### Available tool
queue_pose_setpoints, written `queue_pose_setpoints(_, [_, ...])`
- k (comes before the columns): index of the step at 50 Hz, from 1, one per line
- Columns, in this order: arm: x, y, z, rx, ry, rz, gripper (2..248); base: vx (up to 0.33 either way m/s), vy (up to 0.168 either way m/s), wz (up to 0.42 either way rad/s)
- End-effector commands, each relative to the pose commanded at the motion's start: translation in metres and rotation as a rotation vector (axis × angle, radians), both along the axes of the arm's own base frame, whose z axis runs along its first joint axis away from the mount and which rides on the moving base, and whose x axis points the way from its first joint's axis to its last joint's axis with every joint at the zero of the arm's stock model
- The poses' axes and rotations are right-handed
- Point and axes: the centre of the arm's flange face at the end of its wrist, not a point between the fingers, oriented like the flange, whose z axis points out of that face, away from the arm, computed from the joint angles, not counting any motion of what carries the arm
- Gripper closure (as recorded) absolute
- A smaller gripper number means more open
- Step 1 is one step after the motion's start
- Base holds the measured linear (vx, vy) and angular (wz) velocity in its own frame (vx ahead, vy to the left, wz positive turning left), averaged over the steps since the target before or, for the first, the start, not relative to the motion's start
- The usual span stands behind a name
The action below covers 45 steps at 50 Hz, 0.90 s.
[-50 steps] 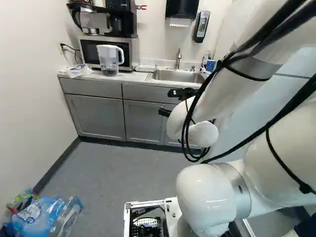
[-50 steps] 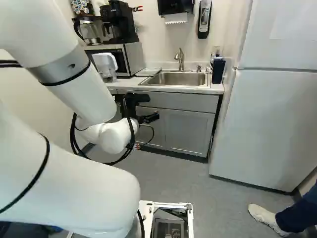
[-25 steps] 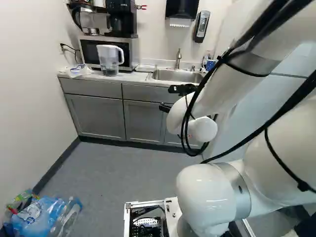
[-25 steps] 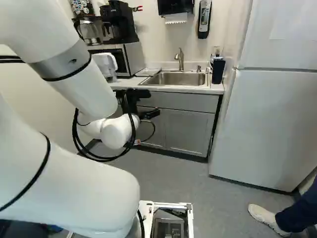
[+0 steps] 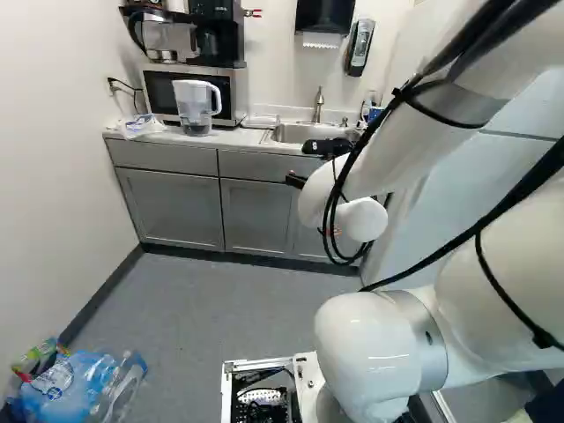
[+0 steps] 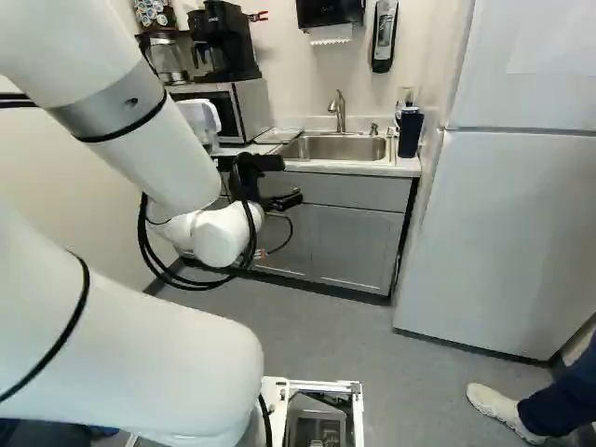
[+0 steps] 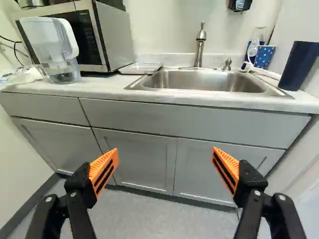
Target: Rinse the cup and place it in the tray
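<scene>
The claw, empty and spread wide, points at the gray cabinet below the desk. The cabinet front and the desk's edge lie between the claw and the sink, at 12 o'clock. Beyond the basin's far corner, at 1 o'clock from the claw, the blue patterned cup stands on the desk beside a clear container; a dark tumbler rises at 2 o'clock. A shallow tray lies at 11 o'clock, between sink and microwave, with a water pitcher at 10 o'clock. The wrist view shows the cup in full; in the left base view the arm partly covers it. Only the left base view shows plastic bottles on the floor. The right base view shows the white refrigerator most fully, at 2 o'clock from the base.
</scene>
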Motion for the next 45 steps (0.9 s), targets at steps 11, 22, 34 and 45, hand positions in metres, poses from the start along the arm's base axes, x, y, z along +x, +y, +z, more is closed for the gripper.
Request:
queue_pose_setpoints(11, [0.01,-0.002,0.011,-0.001,-0.026,-0.005,3,0.0,0.0,0.0])
queue_pose_setpoints(22, [0.02,-0.003,0.023,-0.001,-0.052,-0.009,3,0.0,0.0,0.0])
queue_pose_setpoints(34, [0.031,-0.005,0.036,-0.002,-0.08,-0.012,3,0.0,0.0,0.0])
queue_pose_setpoints(45, [0.041,-0.006,0.047,-0.003,-0.104,-0.014,3,0.0,0.0,0.0])
